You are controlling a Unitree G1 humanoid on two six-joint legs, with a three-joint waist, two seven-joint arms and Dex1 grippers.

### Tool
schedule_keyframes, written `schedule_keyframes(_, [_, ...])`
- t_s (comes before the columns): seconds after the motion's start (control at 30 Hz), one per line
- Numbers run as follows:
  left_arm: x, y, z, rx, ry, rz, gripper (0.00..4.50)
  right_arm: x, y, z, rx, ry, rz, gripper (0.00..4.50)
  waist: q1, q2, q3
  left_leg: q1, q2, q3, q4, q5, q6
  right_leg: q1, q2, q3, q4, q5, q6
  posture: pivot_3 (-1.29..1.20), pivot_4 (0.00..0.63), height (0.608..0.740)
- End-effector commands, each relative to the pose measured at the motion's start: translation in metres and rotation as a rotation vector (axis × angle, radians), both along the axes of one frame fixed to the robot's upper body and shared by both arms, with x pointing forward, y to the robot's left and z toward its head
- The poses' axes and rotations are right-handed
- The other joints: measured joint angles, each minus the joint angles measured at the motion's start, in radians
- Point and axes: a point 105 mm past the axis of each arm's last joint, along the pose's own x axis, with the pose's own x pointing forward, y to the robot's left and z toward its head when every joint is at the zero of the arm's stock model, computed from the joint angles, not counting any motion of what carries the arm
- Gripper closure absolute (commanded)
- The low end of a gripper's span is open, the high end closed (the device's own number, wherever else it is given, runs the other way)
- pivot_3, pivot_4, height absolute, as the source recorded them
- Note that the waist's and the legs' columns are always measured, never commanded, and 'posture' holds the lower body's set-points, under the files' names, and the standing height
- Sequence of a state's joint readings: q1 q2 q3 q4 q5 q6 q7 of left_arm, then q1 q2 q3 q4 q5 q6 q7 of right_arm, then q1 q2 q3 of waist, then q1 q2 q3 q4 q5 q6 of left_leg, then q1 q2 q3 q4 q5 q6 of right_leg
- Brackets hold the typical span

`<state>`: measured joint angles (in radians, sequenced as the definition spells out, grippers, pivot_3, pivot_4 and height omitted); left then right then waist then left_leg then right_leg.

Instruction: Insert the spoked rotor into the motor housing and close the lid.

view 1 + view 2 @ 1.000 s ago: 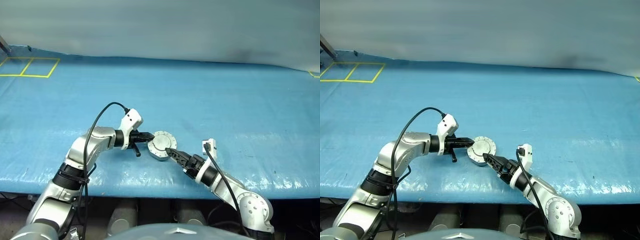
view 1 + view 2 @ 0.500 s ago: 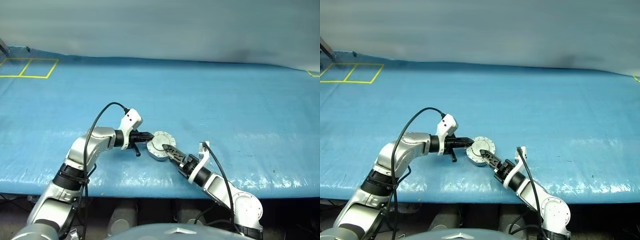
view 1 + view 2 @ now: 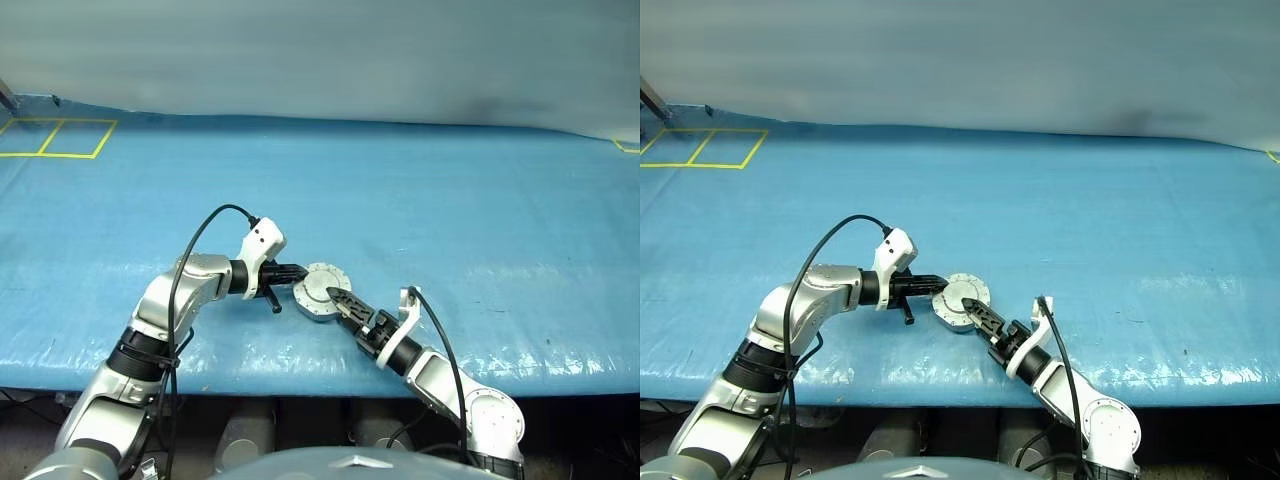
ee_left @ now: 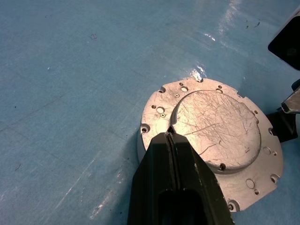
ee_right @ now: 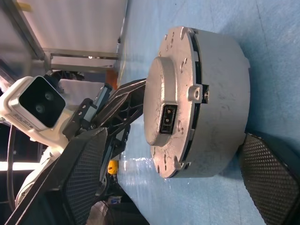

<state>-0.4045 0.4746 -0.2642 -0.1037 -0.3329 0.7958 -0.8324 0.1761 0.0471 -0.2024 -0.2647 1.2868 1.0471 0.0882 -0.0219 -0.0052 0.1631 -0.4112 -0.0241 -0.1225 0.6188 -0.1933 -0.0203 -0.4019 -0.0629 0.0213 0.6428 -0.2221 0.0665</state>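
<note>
A wide blue plastic-sheeted table (image 3: 420, 200) carries the round silver metal motor housing (image 3: 320, 291) near its front edge, its plain grey disc lid (image 4: 215, 126) closed on top. The left gripper (image 4: 170, 136), fingers pressed together, rests on the lid. The right gripper (image 5: 168, 183) straddles the housing, fingers apart.

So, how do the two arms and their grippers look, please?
Both arms have silver-grey metal links with black joint bands and white wrist pieces. A black cable loops to each wrist. The left gripper and the right gripper each have two black fingers; the right gripper's pads are finely meshed.
</note>
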Motion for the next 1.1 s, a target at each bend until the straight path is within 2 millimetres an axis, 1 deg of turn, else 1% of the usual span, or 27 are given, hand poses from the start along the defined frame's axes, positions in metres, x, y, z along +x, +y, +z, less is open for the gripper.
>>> schedule_keyframes(0.03, [-0.011,-0.009,-0.011,0.008,0.047,-0.046,4.50,-0.005,0.004,-0.003,0.023,0.019,0.026,1.00,0.000,0.000,0.000,0.000,0.000,0.000,0.000,0.000,0.000,0.000,0.000,0.000,0.000,0.000,0.000,0.00,0.150,0.740])
schedule_keyframes(0.07, [-0.011,-0.009,-0.011,0.008,0.048,-0.045,4.50,-0.005,0.004,-0.004,0.018,0.021,0.031,1.29,0.000,0.000,0.000,0.000,0.000,0.000,0.000,0.000,0.000,0.000,0.000,0.000,0.000,0.000,0.000,0.00,0.150,0.740])
schedule_keyframes(0.23, [-0.012,-0.008,-0.011,0.009,0.051,-0.041,4.50,-0.008,0.005,-0.007,0.008,0.027,0.047,2.99,-0.001,0.001,0.000,-0.001,0.000,0.000,0.000,0.000,0.000,-0.001,0.000,0.000,0.000,0.000,0.000,0.00,0.150,0.740])
schedule_keyframes(0.27, [-0.012,-0.008,-0.011,0.010,0.052,-0.040,4.50,-0.008,0.004,-0.007,0.007,0.027,0.047,3.25,0.000,0.001,-0.001,-0.001,0.000,0.000,0.000,0.000,0.000,-0.001,0.000,0.000,0.000,0.000,0.000,0.00,0.150,0.740])
schedule_keyframes(0.3, [-0.012,-0.008,-0.011,0.010,0.053,-0.040,4.50,-0.008,0.004,-0.007,0.006,0.028,0.043,3.35,0.000,0.001,-0.001,-0.001,0.000,0.000,-0.001,0.000,0.000,-0.001,0.000,0.000,0.000,0.000,0.000,0.00,0.150,0.740])
schedule_keyframes(0.63, [-0.013,-0.008,-0.010,0.000,0.054,-0.035,4.50,-0.007,0.002,-0.007,0.021,0.027,0.009,3.35,0.000,0.002,-0.001,-0.001,0.000,0.000,-0.001,0.000,0.000,-0.001,0.000,0.000,0.000,0.000,0.000,0.00,0.150,0.740])
schedule_keyframes(0.83, [-0.012,-0.006,0.004,-0.078,0.042,0.002,4.50,-0.003,-0.004,-0.005,0.035,0.019,-0.049,3.35,-0.003,0.002,-0.001,-0.001,0.000,0.001,-0.002,0.000,0.000,-0.003,0.000,0.000,0.000,0.000,-0.001,0.00,0.150,0.740])
schedule_keyframes(1.03, [-0.017,0.002,0.006,-0.092,0.042,0.045,4.50,-0.003,-0.003,-0.004,0.046,0.016,-0.052,3.35,-0.006,0.002,-0.001,-0.004,0.001,0.002,-0.003,0.000,0.000,-0.006,0.000,0.001,0.000,0.000,-0.001,0.00,0.150,0.740])
schedule_keyframes(1.1, [-0.016,0.006,0.011,-0.129,0.024,0.085,4.50,-0.002,-0.002,-0.001,0.050,0.006,-0.045,3.35,-0.006,0.002,-0.001,-0.004,0.001,0.002,-0.003,0.000,0.000,-0.007,0.000,0.001,0.000,0.000,-0.001,0.00,0.150,0.740])
